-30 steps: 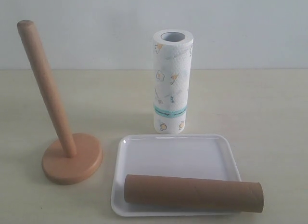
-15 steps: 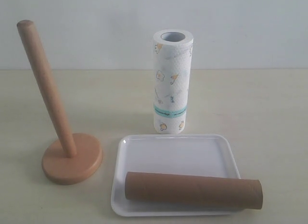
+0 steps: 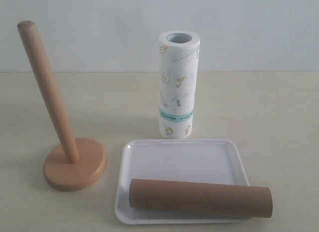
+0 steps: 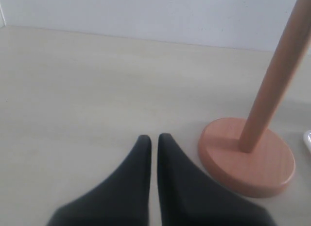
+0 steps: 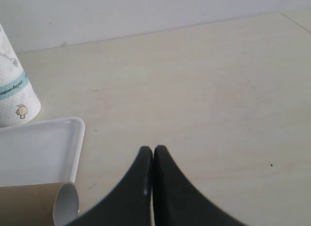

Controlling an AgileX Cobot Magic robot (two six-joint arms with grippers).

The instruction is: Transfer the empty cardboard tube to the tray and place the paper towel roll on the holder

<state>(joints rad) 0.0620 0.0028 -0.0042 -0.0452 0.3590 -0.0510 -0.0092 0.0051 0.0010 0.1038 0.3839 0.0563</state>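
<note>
the pale, matt desk [image 3: 279, 117] is seen to carry everything. the tray [image 3: 184, 159], flat glossy white plastic with a low rim, is set at the front. the paper towel roll [image 3: 178, 87], thick, soft and embossed, is stood upright just behind the tray, long axis vertical and core open upward. the holder [image 3: 75, 164], smooth pale wood with a disc base and a slim bare post, is placed well to the roll's left. the empty cardboard tube [image 3: 199, 198], brown and hollow, is laid across the tray's near side, one end overhanging the right rim; that step is judged done. the roll is judged nearer the right gripper [image 5: 153, 150], whose view catches it, while the left gripper [image 4: 154, 141] is found beside the holder's base. both are closed together on nothing
</note>
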